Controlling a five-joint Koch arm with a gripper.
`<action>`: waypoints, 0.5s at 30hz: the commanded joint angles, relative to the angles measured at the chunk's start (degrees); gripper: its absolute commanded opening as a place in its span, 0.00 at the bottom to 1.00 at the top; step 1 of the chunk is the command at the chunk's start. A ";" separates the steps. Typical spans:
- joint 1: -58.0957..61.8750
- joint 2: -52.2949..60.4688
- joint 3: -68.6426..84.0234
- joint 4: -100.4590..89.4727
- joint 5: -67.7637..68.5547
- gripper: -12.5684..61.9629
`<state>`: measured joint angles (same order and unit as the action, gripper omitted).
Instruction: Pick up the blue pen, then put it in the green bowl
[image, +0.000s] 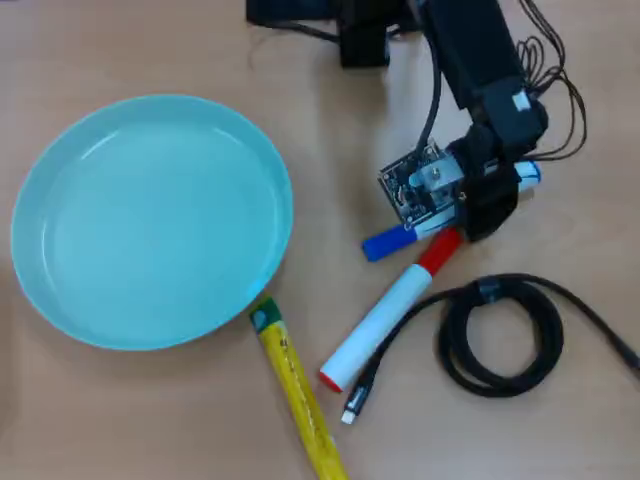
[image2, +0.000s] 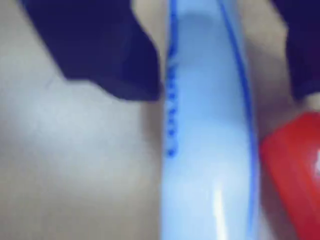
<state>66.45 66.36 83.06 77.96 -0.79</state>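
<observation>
The blue pen (image: 385, 243) lies on the table right of the green bowl (image: 150, 220), its blue cap pointing lower left and its blue end (image: 528, 175) showing past the gripper. My gripper (image: 475, 208) is down over the pen's middle. In the wrist view the pen's white barrel with blue print (image2: 210, 150) runs between the two dark jaws. The left jaw touches the barrel. The right jaw stands a little off it, with table showing in the gap. The gripper (image2: 222, 85) is open around the pen. The bowl is empty.
A thicker white marker with a red cap (image: 385, 315) lies just below the pen, its red cap (image2: 292, 165) close to the gripper. A yellow pen with a green tip (image: 295, 385) lies by the bowl's lower rim. A coiled black cable (image: 500, 335) lies at the right.
</observation>
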 joint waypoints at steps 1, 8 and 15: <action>-0.35 0.18 1.49 -1.93 0.44 0.38; -0.35 1.32 10.02 -10.02 0.62 0.22; -0.44 11.34 17.05 -12.83 3.87 0.06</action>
<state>66.36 74.27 99.49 64.60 1.67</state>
